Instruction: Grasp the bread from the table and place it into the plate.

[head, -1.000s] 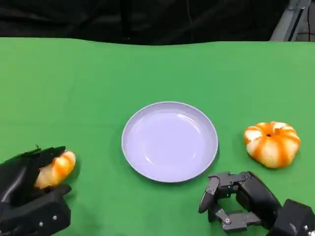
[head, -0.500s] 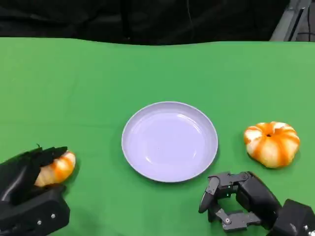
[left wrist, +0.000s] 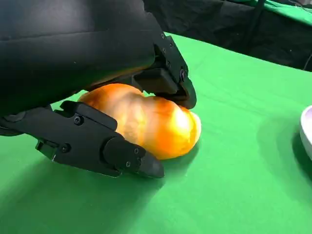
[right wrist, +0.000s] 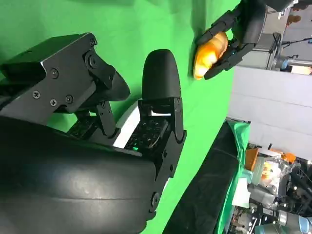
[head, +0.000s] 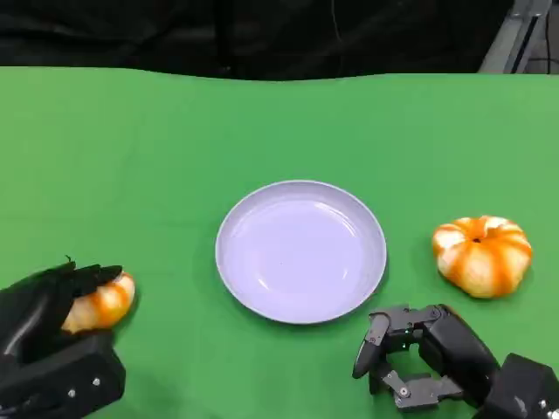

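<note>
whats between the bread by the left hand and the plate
Only bare green table. In the head view nothing lies between the bread, not yet gripped by the left hand, and the plate. The left wrist view shows the same bare stretch.

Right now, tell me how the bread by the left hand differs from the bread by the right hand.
The long bread is an oval loaf; the round bread is pumpkin-shaped with pale ribs. The long bread is between the left hand's open fingers; the round bread lies free, untouched by the right hand. Both are orange and outside the plate.
</note>
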Available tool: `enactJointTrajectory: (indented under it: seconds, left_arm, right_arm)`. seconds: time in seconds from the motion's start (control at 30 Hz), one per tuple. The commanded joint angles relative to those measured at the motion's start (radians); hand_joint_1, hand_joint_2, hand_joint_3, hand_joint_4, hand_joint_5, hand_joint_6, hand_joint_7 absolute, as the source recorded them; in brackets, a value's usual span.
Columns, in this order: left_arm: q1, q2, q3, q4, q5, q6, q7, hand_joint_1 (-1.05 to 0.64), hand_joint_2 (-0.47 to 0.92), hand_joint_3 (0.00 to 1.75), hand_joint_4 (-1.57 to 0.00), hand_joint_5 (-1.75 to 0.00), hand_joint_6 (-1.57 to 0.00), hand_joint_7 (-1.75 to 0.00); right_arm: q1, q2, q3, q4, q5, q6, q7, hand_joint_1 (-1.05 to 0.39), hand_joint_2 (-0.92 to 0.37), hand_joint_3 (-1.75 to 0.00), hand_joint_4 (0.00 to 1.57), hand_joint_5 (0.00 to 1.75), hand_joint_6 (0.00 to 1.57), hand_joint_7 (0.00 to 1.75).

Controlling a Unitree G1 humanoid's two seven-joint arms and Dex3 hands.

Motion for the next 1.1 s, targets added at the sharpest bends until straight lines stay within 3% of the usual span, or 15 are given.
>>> enactJointTrajectory:
  seconds: [0.03, 0.13, 0.17, 0.2, 0.23, 0.3, 0.6, 0.7, 1.1]
  left_arm:
    - [0.021, 0.019, 0.003, -0.002, -0.005, 0.038, 0.003, -0.07, 0.87, 0.00, -0.65, -0.04, -0.81, -0.04]
    - [0.022, 0.014, 0.004, -0.005, 0.002, 0.053, 0.033, -0.07, 0.87, 0.00, -0.67, -0.04, -0.83, -0.03]
    - [0.021, 0.008, 0.007, -0.004, 0.007, 0.064, 0.063, -0.11, 0.89, 0.01, -0.69, -0.38, -0.85, -0.18]
    - [0.020, 0.003, 0.008, -0.001, 0.012, 0.069, 0.092, -0.13, 0.90, 0.01, -0.53, -1.00, -0.70, -0.70]
    - [0.019, -0.001, 0.009, 0.003, 0.013, 0.067, 0.114, -0.13, 0.90, 0.01, -0.44, -1.44, -0.54, -1.18]
    - [0.017, -0.003, 0.006, 0.008, 0.013, 0.061, 0.133, -0.12, 0.89, 0.00, -0.41, -1.68, -0.45, -1.49]
    - [0.016, -0.005, 0.006, 0.016, -0.001, 0.038, 0.146, -0.11, 0.89, 0.00, -0.41, -1.75, -0.42, -1.58]
    - [0.019, -0.010, 0.018, 0.018, -0.022, 0.006, 0.145, -0.05, 0.88, 0.00, -0.48, -1.75, -0.39, -1.68]
    - [0.015, -0.008, 0.014, 0.028, -0.027, -0.004, 0.148, -0.05, 0.88, 0.00, -0.49, -1.75, -0.38, -1.70]
  right_arm:
    - [0.004, -0.015, -0.006, -0.003, 0.006, -0.009, -0.003, 0.18, -0.56, -1.10, 1.00, 1.39, 0.97, 1.10]
    - [0.003, -0.016, -0.006, 0.000, 0.004, -0.013, -0.005, 0.18, -0.55, -1.10, 1.00, 1.39, 0.97, 1.10]
    - [0.003, -0.016, -0.005, 0.000, 0.004, -0.012, -0.004, 0.18, -0.55, -1.10, 1.00, 1.39, 0.97, 1.09]
    - [0.003, -0.016, -0.005, 0.000, 0.004, -0.012, -0.003, 0.17, -0.55, -1.10, 1.00, 1.39, 0.97, 1.09]
    - [0.003, -0.017, -0.005, -0.001, 0.003, -0.011, -0.004, 0.17, -0.55, -1.11, 1.00, 1.38, 0.97, 1.09]
    - [0.003, -0.017, -0.004, -0.002, 0.000, -0.010, -0.006, 0.17, -0.55, -1.11, 1.00, 1.38, 0.97, 1.09]
    - [0.002, -0.016, -0.005, 0.000, 0.001, -0.010, -0.006, 0.17, -0.55, -1.10, 1.00, 1.38, 0.97, 1.08]
    - [0.001, -0.013, -0.005, 0.003, 0.005, -0.010, -0.004, 0.18, -0.55, -1.11, 1.00, 1.38, 0.98, 1.08]
    - [0.001, -0.013, -0.005, 0.004, 0.005, -0.010, -0.004, 0.18, -0.55, -1.11, 1.00, 1.38, 0.97, 1.09]
